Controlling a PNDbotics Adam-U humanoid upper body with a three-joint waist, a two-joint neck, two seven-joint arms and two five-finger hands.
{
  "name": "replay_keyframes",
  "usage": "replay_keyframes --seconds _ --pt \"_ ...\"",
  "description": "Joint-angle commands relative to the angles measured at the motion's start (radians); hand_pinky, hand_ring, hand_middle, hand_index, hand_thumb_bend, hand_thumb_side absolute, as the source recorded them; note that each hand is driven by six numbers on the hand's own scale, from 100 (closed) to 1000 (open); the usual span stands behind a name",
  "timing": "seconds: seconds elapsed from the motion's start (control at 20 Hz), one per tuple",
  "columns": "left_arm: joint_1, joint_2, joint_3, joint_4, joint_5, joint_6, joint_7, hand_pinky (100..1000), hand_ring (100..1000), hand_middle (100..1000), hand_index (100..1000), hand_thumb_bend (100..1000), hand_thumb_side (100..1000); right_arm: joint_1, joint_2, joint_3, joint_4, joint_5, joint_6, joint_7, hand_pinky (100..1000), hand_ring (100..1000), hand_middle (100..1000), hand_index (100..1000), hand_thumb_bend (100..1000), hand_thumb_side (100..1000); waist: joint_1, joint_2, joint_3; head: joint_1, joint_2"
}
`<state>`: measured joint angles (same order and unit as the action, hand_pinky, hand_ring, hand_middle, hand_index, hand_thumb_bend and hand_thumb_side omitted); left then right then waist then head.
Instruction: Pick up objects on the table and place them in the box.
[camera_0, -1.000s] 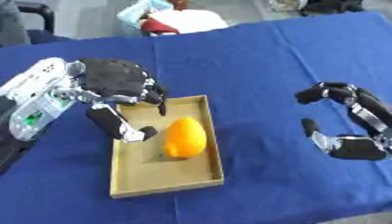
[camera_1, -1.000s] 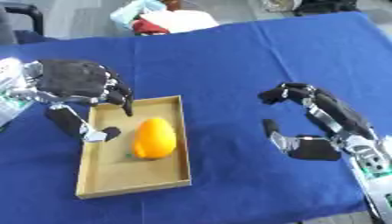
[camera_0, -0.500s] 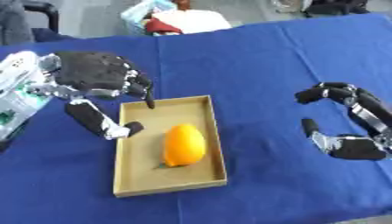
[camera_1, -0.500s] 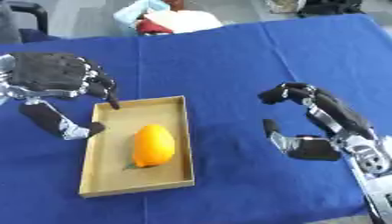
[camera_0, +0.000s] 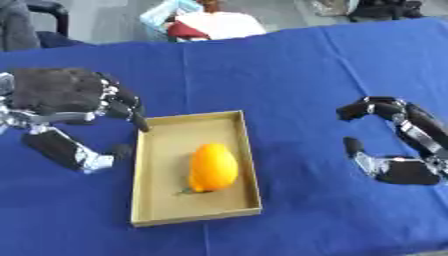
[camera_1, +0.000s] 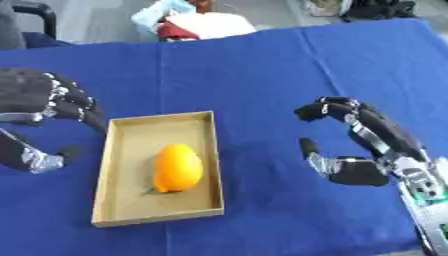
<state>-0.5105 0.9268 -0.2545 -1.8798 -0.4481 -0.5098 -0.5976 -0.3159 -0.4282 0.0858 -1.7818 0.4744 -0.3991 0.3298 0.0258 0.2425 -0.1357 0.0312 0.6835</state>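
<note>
An orange fruit (camera_0: 213, 167) lies inside the box (camera_0: 163, 150), a shallow tan tray at the centre of the frame on the blue desk (camera_0: 262, 70). The fruit rests in the lower middle of the box, lengthwise, apart from its walls.

The left hand (camera_0: 66, 107) hangs at the left of the frame, just beside the box's upper left corner, fingers (camera_0: 131, 107) curled downward and thumb (camera_0: 83, 155) spread below them. It grasps nothing; the fruit sits to its lower right, well clear of the fingertips.

The right hand (camera_1: 363, 145) is at the right of the frame, well apart from the box, fingers arched over and thumb below in a half-closed curve with nothing between them.

At the upper edge, beyond the desk, lies a heap of white, red and light-blue stuff (camera_0: 206, 25).
</note>
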Motion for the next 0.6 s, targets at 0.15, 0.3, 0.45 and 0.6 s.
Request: replay_keyframes --seconds 0.15,0.3,0.45,0.6 --pt "0.052 0.031 0.102 -0.050 0.060 -0.008 -0.070 722 698 708 842 100 779 -0.009 -0.016 -0.015 -0.012 0.003 0.003 -0.007 712 700 668 826 100 489 -0.006 -0.011 -0.001 -0.012 -0.016" --pt "0.086 0.029 0.138 -0.062 0.077 0.011 -0.066 727 701 716 867 100 722 -0.007 -0.015 -0.017 -0.012 0.005 0.004 -0.010 712 700 668 825 100 490 -0.009 -0.009 0.005 -0.016 -0.019" --pt "0.114 0.030 0.168 -0.073 0.081 0.020 -0.057 730 704 719 877 100 653 -0.007 -0.015 -0.018 -0.013 0.006 0.005 -0.011 712 700 668 825 100 490 -0.009 -0.007 0.008 -0.018 -0.021" --pt "0.122 0.031 0.175 -0.078 0.082 0.022 -0.054 730 704 719 877 100 653 -0.007 -0.015 -0.018 -0.013 0.006 0.005 -0.012 712 700 668 825 100 490 -0.010 -0.007 0.009 -0.018 -0.022"
